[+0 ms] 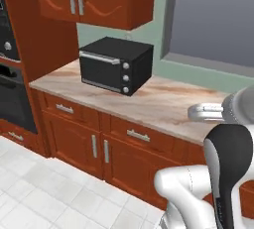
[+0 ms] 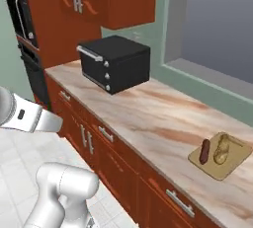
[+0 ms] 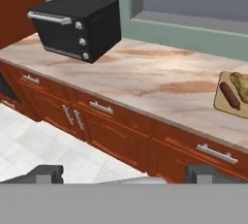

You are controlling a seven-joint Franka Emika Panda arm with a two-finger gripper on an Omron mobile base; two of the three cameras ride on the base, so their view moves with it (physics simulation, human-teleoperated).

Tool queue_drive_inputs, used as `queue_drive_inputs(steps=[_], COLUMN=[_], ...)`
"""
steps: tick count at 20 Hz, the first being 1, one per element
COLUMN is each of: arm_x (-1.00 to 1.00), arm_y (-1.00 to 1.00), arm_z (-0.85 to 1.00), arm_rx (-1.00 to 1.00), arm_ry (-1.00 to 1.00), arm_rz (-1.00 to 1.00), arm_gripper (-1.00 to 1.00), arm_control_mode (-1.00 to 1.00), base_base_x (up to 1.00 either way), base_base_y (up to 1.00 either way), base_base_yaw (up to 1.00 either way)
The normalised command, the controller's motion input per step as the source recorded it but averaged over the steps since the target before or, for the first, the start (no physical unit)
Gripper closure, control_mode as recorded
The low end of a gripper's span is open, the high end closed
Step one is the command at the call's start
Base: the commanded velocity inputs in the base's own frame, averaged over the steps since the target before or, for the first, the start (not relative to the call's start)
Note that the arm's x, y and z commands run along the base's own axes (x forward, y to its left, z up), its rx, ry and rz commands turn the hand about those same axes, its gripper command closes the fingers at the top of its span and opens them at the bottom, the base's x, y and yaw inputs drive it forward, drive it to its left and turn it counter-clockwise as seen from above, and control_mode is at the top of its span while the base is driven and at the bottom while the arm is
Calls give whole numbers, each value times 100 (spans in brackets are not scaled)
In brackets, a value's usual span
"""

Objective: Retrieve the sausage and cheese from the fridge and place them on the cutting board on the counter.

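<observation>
The light tan cutting board (image 2: 233,167) (image 3: 223,103) lies on the marbled counter (image 1: 158,101) (image 2: 148,113) (image 3: 145,80) towards its right end. Two things rest on the board side by side: the dark red-brown sausage (image 2: 204,151) (image 3: 230,95) and the pale yellow-tan cheese (image 2: 222,150) (image 3: 240,85). My gripper (image 3: 127,174) is open with nothing between its fingers. It hangs out over the floor in front of the cabinets, well back from the board and to its left. The fridge is out of view.
A black toaster oven (image 1: 116,64) (image 2: 114,63) (image 3: 77,26) stands at the counter's left end. Reddish-brown drawers and doors with silver handles (image 3: 101,107) run below the top. A built-in wall oven (image 1: 10,89) is at far left, a window (image 2: 217,29) behind.
</observation>
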Motion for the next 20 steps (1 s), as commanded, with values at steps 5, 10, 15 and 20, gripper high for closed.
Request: queue_drive_inputs(steps=[5, 10, 15, 20], arm_x=[0, 0, 0, 0], arm_y=[0, 0, 0, 0], arm_z=[0, 0, 0, 0], arm_rx=[0, 0, 0, 0], arm_ry=[0, 0, 0, 0], arm_rz=[0, 0, 0, 0], arm_gripper=[-100, -100, -100, -100], arm_control_mode=[100, 100, 100, 100], base_base_x=[-12, -4, 30, 97], base_base_y=[12, 19, 54, 67], base_base_yaw=[100, 100, 87, 14])
